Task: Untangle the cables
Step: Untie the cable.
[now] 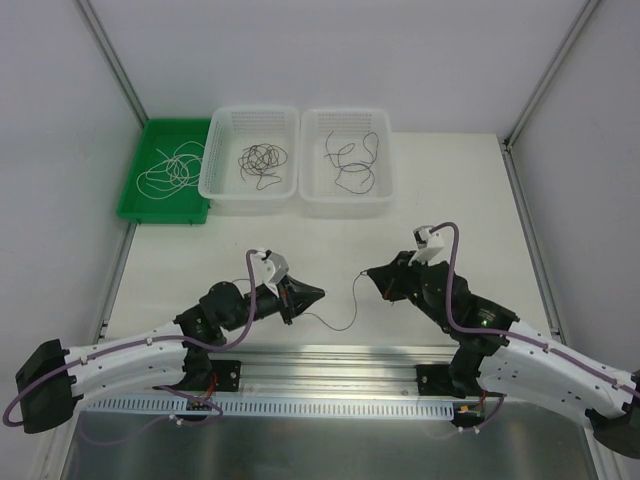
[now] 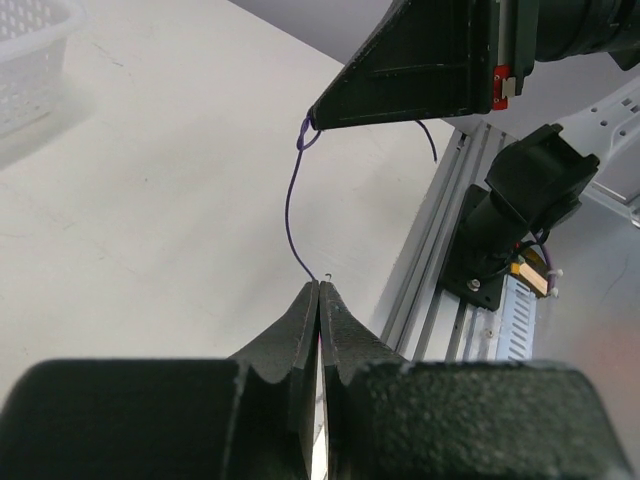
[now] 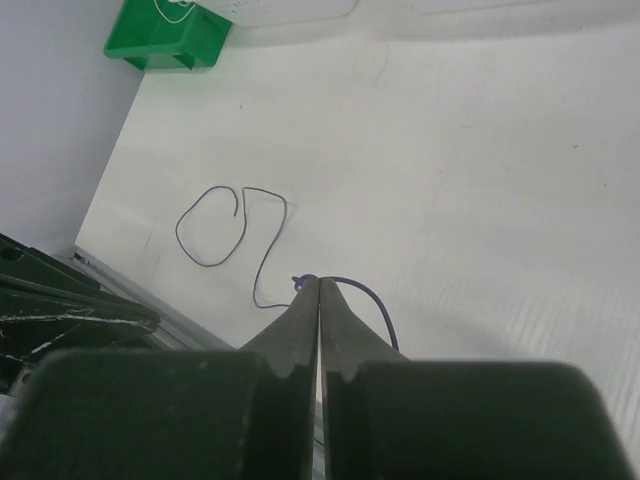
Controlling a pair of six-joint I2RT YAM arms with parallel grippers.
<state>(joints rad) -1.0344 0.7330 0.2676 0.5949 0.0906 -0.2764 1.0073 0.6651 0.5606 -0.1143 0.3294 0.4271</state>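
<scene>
A thin purple-dark cable (image 2: 289,215) hangs in a short arc from my right gripper above the table. My left gripper (image 1: 322,293) (image 2: 320,285) is shut, and the cable passes below it. My right gripper (image 1: 366,274) (image 3: 319,280) is shut on the cable, where a small purple loop (image 3: 305,279) shows at its tips. In the left wrist view the right gripper (image 2: 315,122) hangs above with a short tail (image 2: 430,140) beside it. A thin dark strand (image 3: 212,228) curls in a loop on the table below. More cables lie at the back.
Two white baskets (image 1: 222,185) (image 1: 318,200) at the back hold dark cables (image 1: 260,162) (image 1: 352,165). A green tray (image 1: 135,205) to their left holds a whitish cable (image 1: 170,170). An aluminium rail (image 1: 330,365) runs along the near edge by the arm bases. Frame posts stand at the back corners.
</scene>
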